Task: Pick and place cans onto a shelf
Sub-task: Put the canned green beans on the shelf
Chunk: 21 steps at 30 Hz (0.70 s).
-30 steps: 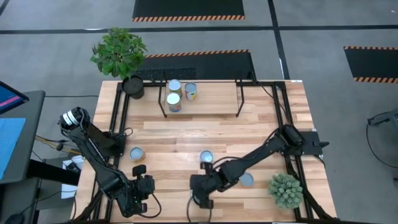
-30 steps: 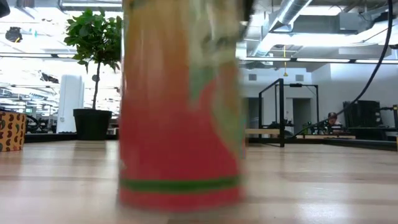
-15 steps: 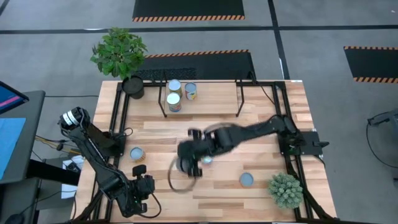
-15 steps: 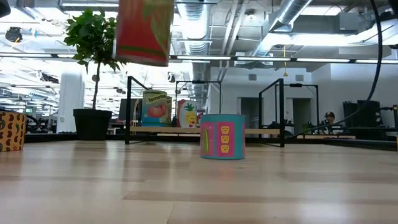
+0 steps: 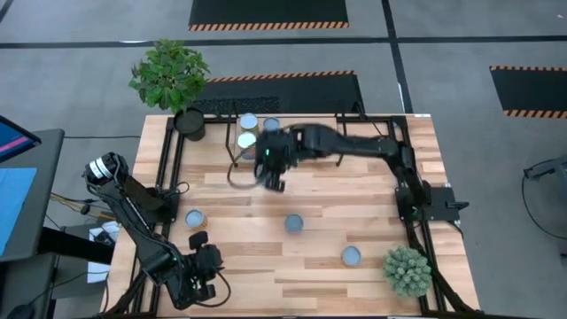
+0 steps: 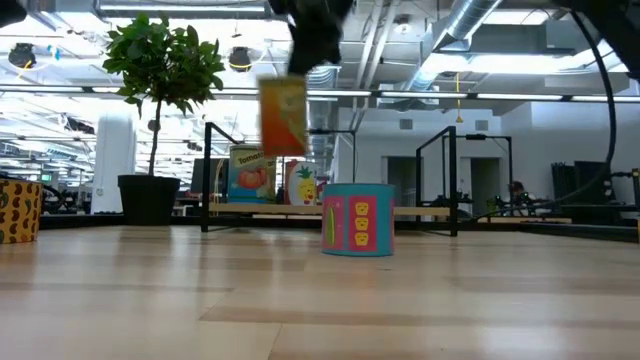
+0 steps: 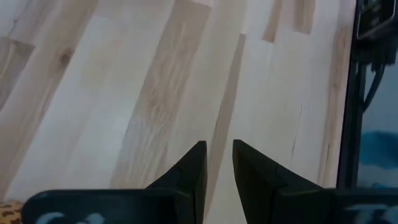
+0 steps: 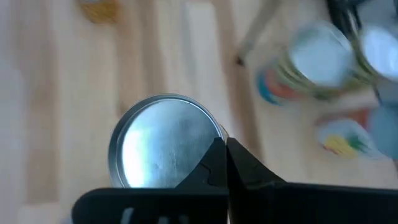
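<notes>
The shelf (image 5: 288, 133) stands at the far edge of the table (image 5: 372, 266), with cans (image 5: 248, 140) grouped at its left end. A potted plant (image 5: 173, 80) sits at the far left corner, just left of the shelf. One can (image 5: 293, 224) stands mid-table, another (image 5: 352, 256) nearer and to the right, beside a small bushy plant (image 5: 407, 270) at the near right corner. A further can (image 5: 194, 218) stands near the left edge.

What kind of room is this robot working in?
Probably a lab or workshop in a big open industrial hall. Bare ducts run across the ceiling, hazard-striped mats lie on the grey floor, and more black frames stand behind the table.
</notes>
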Tool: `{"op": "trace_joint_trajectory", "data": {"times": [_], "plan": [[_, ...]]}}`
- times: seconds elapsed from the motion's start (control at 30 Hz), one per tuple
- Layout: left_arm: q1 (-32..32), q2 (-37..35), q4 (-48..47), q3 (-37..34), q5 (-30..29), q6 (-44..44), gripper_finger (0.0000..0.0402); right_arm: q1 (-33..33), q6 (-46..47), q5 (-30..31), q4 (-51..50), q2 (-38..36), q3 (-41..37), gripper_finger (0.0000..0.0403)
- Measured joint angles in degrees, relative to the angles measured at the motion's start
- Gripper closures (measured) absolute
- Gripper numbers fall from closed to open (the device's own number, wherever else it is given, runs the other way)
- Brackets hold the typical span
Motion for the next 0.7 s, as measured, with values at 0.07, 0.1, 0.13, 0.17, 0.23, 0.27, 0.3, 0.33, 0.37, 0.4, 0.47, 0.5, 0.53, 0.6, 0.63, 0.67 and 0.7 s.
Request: {"op": "trace_joint_trajectory", "data": {"times": [0.07, 0.1, 0.13, 0.17, 0.23, 0.27, 0.3, 0.33, 0.37, 0.4, 0.47, 0.5, 0.53, 0.6, 0.63, 0.67, 0.7], "plan": [[0.0, 0.01, 0.0, 0.0, -1.24, -1.89, 0.0338, -3.13, -2.05, -1.88, -1.56, 0.06, -0.02, 0.0402], [0.0, 0.01, -0.02, 0.0, -1.85, -2.67, 0.0338, -4.51, -3.47, -3.5, -1.53, 0.37, -0.01, 0.0402], [0.0, 0.0, 0.0, 0.0, -2.5, -3.37, 0.0338, -5.94, -4.6, -5.2, -1.27, 0.74, 0.0, 0.0402], [0.0, 0.01, 0.0, 0.0, -3.06, -4.03, 0.0338, -7.27, -5.49, -6.43, -1.27, 1.06, -0.01, 0.0402], [0.0, 0.01, -0.01, 0.0, -4.06, -5.54, 0.0338, -9.56, -7.02, -7.89, -1.75, 1.33, -0.17, 0.0402], [0.0, -0.01, 0.0, 0.0, -4.54, -6.32, 0.0338, -10.4, -7.7, -8.14, -1.4, 1.36, -0.16, 0.0402], [0.0, 0.01, 0.0, 0.0, -4.99, -6.93, 0.0338, -11.09, -8.36, -8.19, -0.8, 1.37, -0.04, 0.0402], [0.0, 0.01, 0.0, 0.0, -5.37, -7.57, 0.0338, -11.76, -8.97, -8.41, -0.36, 1.58, 0.06, 0.0402], [0.0, 0.01, 0.0, 0.0, -5.73, -8.13, 0.0338, -12.45, -9.46, -9.28, -0.3, 1.82, 0.07, 0.0402], [0.07, 0.01, -0.01, 0.0, -5.98, -8.56, 0.0338, -13.24, -9.83, -10.4, -0.46, 2.05, 0.0, 0.0402], [0.33, 0.01, -0.01, 0.0, -6.13, -9.41, 0.0338, -14.36, -10.67, -12.08, -0.5, 2.33, -0.13, 0.0402], [0.46, 0.01, -0.01, 0.0, -6.13, -9.63, 0.0338, -14.71, -10.95, -12.53, 0.08, 2.73, -0.03, 0.0402], [0.6, 0.01, 0.0, 0.0, -6.13, -9.73, 0.0338, -14.97, -11.03, -12.73, 0.88, 3.09, 0.11, 0.0402], [0.97, 0.01, -0.02, 0.0, -6.13, -9.81, 0.0338, -15.58, -11.41, -12.68, 0.7, 3.84, -0.02, 0.0402], [1.21, 0.01, 0.0, 0.0, -6.13, -9.81, 0.0338, -15.75, -11.91, -12.88, 1.23, 4.47, -0.02, 0.0402], [1.41, 0.01, 0.02, 0.0, -6.13, -9.79, 0.0338, -15.78, -12.21, -13.31, 2.76, 4.97, -0.02, 0.0402], [1.6, 0.01, 0.01, 0.0, -6.13, -9.65, 0.0338, -15.82, -12.42, -13.69, 3.45, 5.21, -0.03, 0.0402]]}}
